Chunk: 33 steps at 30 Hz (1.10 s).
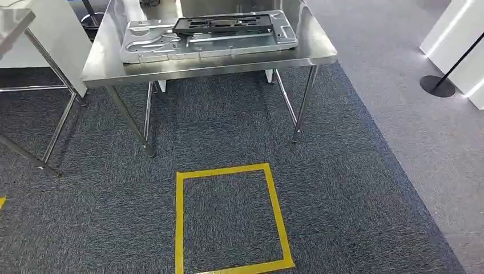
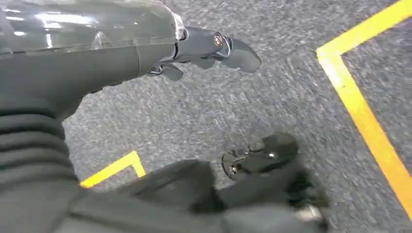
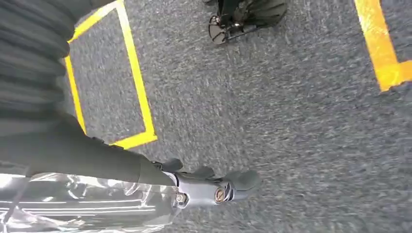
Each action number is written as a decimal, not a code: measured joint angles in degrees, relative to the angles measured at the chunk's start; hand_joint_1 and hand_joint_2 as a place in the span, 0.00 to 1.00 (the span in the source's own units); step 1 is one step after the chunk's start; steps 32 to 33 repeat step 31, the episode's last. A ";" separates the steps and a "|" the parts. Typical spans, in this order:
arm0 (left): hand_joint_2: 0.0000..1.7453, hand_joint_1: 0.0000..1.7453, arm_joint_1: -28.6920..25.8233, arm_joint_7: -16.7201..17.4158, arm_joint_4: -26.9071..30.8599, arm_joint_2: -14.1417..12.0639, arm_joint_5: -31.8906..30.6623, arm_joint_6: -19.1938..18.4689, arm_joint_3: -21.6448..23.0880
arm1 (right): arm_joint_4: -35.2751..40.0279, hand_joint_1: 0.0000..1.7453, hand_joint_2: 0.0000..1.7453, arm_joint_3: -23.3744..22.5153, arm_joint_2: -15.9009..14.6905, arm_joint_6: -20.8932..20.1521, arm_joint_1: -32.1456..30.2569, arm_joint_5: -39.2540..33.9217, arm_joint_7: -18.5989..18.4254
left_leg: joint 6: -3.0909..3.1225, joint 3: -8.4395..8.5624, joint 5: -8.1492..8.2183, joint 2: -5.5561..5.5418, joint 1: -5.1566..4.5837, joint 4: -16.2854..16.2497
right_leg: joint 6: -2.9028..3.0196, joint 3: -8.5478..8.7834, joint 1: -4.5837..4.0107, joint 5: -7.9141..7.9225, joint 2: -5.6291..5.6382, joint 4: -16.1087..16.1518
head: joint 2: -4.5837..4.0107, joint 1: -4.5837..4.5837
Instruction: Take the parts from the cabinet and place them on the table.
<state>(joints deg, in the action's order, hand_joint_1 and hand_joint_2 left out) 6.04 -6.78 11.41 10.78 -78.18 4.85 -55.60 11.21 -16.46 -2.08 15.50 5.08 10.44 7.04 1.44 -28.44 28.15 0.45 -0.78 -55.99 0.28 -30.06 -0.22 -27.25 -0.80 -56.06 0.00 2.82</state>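
A steel table (image 1: 171, 69) stands ahead of me. On it lies a flat silver metal part (image 1: 165, 47), and a black frame part (image 1: 222, 24) lies on top of that. My left hand (image 2: 204, 51) hangs over the grey carpet with nothing in it, thumb stretched out. My right hand (image 3: 214, 187) also hangs above the carpet, fingers apart and holding nothing. Neither hand is near the table.
A yellow tape square (image 1: 228, 171) marks the carpet in front of the table; yellow tape (image 2: 359, 107) and a taped square (image 3: 136, 82) also lie below my hands. A second steel table (image 1: 17, 23) stands at the left, a black stanchion base (image 1: 436, 85) at the right.
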 joint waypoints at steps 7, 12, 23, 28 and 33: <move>1.00 0.00 -0.01 0.57 0.00 0.31 0.42 0.63 -0.02 | -0.02 0.00 1.00 1.25 0.57 -2.06 0.80 3.06 0.48 | 1.25 -1.04 -1.77 0.15 0.60 1.40 | -2.03 -6.44 0.62 -8.14 0.54 -14.00 | 0.00 -0.02; 1.00 0.00 -0.30 1.42 -0.02 0.42 0.20 0.02 -0.02 | -0.02 0.00 1.00 2.27 1.29 -6.58 0.96 3.52 2.30 | 0.78 -2.38 -1.75 0.11 0.81 -0.26 | -2.77 -1.58 1.64 -2.32 0.50 -6.25 | 0.00 0.00; 1.00 0.00 -3.02 2.64 1.20 -1.42 16.03 -1.14 10.26 | 0.99 0.00 1.00 5.44 0.98 -11.80 -1.09 0.48 0.28 | -2.35 -9.88 7.84 -0.13 0.98 -17.54 | 0.43 -0.63 1.25 -0.18 0.40 -0.47 | 0.00 0.00; 1.00 0.00 -5.32 3.21 1.18 -2.10 23.26 -1.53 15.20 | 3.83 0.00 1.00 6.78 0.81 -12.48 -1.04 -0.79 -0.57 | -1.69 -1.74 0.82 -0.11 0.99 -5.02 | 0.11 -0.78 1.18 -0.09 0.42 -1.00 | 0.00 0.00; 0.00 0.00 -6.88 3.37 1.18 -2.67 29.03 -1.95 18.87 | 5.64 0.00 1.00 7.72 0.81 -12.52 -1.19 -1.72 -1.16 | -0.84 -0.44 0.90 -0.21 0.62 -0.85 | -1.04 -1.39 0.84 0.21 0.40 -1.22 | 0.00 0.00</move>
